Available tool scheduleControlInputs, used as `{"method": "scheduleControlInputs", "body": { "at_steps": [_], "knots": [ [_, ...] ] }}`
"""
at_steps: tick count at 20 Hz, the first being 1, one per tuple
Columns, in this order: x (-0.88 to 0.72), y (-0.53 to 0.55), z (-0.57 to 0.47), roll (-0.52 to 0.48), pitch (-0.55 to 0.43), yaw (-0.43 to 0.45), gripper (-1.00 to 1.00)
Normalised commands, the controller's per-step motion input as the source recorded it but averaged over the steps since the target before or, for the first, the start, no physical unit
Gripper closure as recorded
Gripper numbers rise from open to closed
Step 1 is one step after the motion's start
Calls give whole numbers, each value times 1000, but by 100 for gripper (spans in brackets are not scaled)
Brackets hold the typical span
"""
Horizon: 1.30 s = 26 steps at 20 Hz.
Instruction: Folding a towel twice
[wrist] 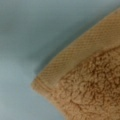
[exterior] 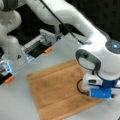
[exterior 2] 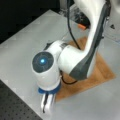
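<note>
The towel (exterior: 60, 87) lies spread flat on the grey table (exterior: 17, 105), orange-brown, with a woven band stripe near two opposite edges. In a front view the arm covers much of the towel (exterior 2: 101, 72). The gripper (exterior 2: 46, 110) hangs low over the towel corner nearest that view's bottom, pointing down at the table. From the opposite side the gripper's blue-and-white body (exterior: 101, 93) sits at the towel's right corner, fingertips hidden. The wrist view is filled by that towel corner (wrist: 85, 87), its woven hem against grey table; no fingers show there.
A grey fixture with a dark opening (exterior: 37, 47) and an orange-tipped piece (exterior: 48, 50) stands at the table's back. Another orange piece (exterior: 9, 79) sits at the left by the arm's base. A black perforated board (exterior 2: 12, 105) borders the table.
</note>
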Motion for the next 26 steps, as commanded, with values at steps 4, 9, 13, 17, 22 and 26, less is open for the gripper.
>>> {"method": "scheduleControlInputs", "body": {
  "at_steps": [4,9,13,17,22,26],
  "knots": [
    [109,55,-44,-147,51,-27,-100],
    [-67,16,-42,-63,59,5,-100],
    [-221,19,-63,-20,69,12,-100],
    [-289,48,-107,-11,30,4,-100],
    [-254,2,-126,-20,-40,2,-100],
    [-172,-83,-133,-28,-111,35,-100]
  ]
}}
